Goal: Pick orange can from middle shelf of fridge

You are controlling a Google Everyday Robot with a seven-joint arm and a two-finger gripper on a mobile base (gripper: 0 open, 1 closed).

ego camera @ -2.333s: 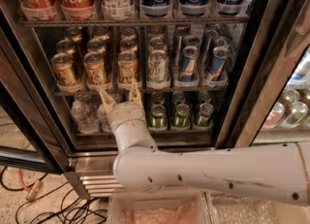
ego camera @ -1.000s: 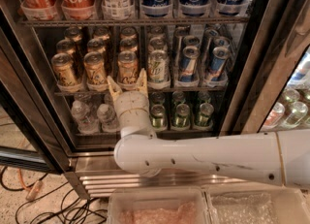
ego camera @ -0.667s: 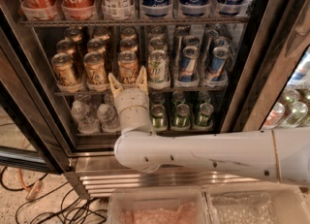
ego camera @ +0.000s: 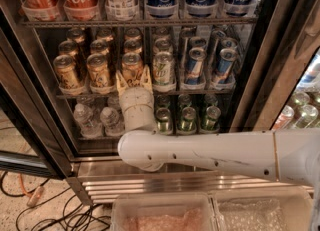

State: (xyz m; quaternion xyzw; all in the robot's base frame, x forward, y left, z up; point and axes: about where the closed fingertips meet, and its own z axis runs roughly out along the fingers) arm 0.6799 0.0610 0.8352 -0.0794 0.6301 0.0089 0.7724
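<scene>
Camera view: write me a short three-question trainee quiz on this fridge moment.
1. True or false: the gripper is at the middle shelf, jaws flanking a front-row orange can.
2. Which stands just right of that can? A green-and-white can; B cola bottle; C water bottle.
3. Fill in: the jaws are ____.
Key: 1 true; 2 A; 3 open.
</scene>
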